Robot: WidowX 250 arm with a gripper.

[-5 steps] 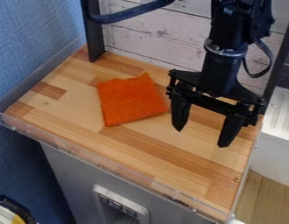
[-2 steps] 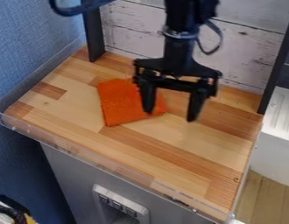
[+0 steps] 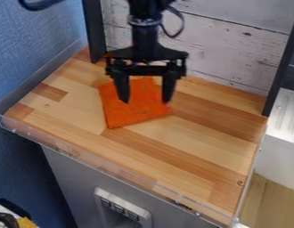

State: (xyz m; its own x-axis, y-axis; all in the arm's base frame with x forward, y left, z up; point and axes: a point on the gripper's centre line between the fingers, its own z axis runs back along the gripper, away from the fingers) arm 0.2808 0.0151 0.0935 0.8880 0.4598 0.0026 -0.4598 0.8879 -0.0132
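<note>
The black gripper (image 3: 145, 100) hangs over the orange cloth (image 3: 134, 113), its two fingers spread wide with nothing between them. Both fingertips stand in front of the cloth in the camera view, one over its middle and the other near its right edge. Whether they touch the cloth, I cannot tell. The cloth lies flat, roughly square, on the left back part of the wooden table (image 3: 191, 149), and its upper part is partly hidden by the gripper.
A low clear guard (image 3: 108, 167) runs along the table's front edge. Behind stands a whitewashed plank wall (image 3: 233, 49) between dark posts. The blue wall (image 3: 30, 53) is at left, and a white unit (image 3: 283, 133) at right.
The gripper has moved left and somewhat up in the view, from the table's right side to over the cloth, with its fingers staying apart. The cloth lies where it was.
</note>
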